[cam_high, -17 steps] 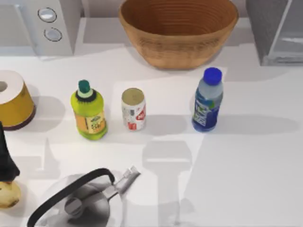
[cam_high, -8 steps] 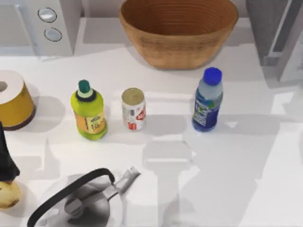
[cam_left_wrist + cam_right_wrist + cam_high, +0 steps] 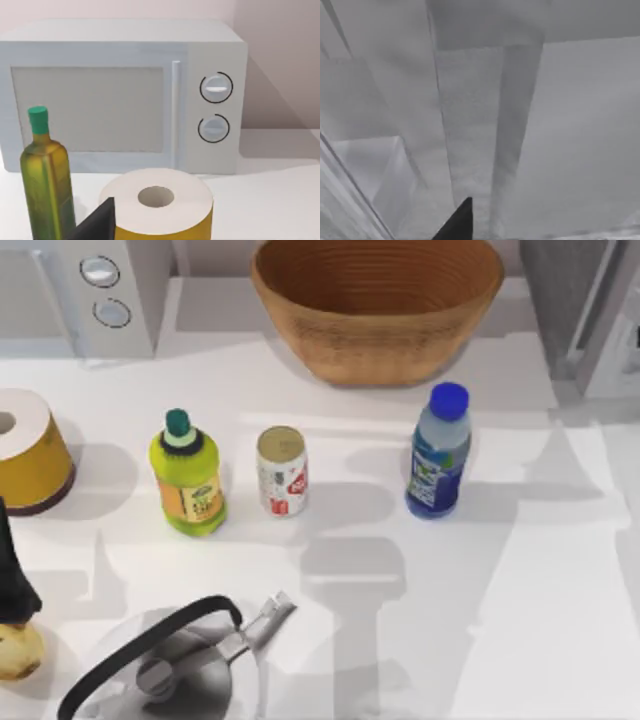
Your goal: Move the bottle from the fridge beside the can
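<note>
Now the bottle (image 3: 438,453) is standing upright on the white table (image 3: 520,590), out of the fridge (image 3: 585,305), which is sitting at the table's far right corner with its pale door edge showing. The can (image 3: 282,471) is standing upright to the bottle's left, with a clear gap of bare table between the two; they are near one another but not just beside each other. On the can's other side, close to it, the yellow-green bottle (image 3: 187,476) with the dark green cap is standing. Behind this row, the woven basket (image 3: 377,302) is resting against the back of the table. The white microwave (image 3: 95,290) with two round knobs is occupying the far left corner, and the yellow roll (image 3: 30,452) with a white top is sitting at the left edge. A metal kettle (image 3: 175,665) with a black handle is lying near the front.

The left gripper (image 3: 97,225) is hanging low near the yellow roll, facing the microwave and an olive-green bottle (image 3: 46,182); only a dark fingertip is showing, so how wide its fingers are standing I cannot tell. The right gripper (image 3: 457,222) is pointing at grey panels, probably the fridge, and again a single dark tip is showing, so its opening cannot be told either.
</note>
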